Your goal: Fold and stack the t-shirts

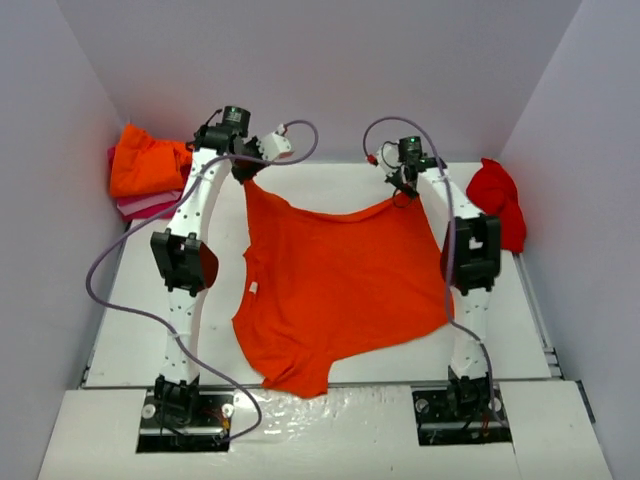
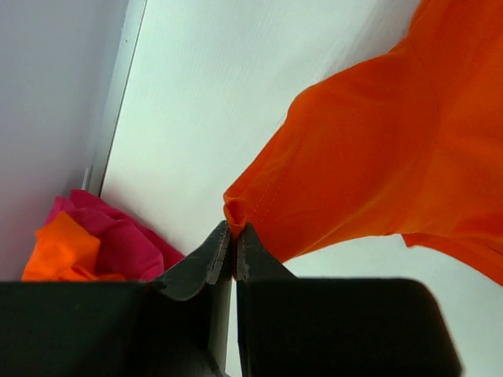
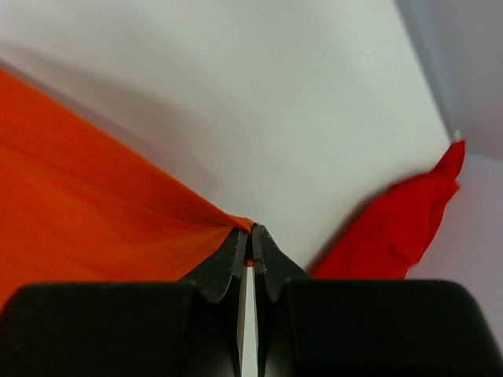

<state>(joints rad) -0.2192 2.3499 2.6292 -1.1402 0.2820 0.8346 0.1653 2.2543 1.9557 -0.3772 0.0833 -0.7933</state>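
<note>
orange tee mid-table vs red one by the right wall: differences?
Colour: the orange tee is bright orange; the red tee is a deeper red. State: the orange tee is spread open, pinched at its far edge by the left hand and right hand; the red tee lies bunched, untouched. Place: orange tee mid-table, red tee at the right wall. Both are plain cloth.

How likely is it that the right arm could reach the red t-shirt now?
Probably not yet: the right gripper is shut on the orange t-shirt, though the red t-shirt lies unobstructed nearby.
</note>
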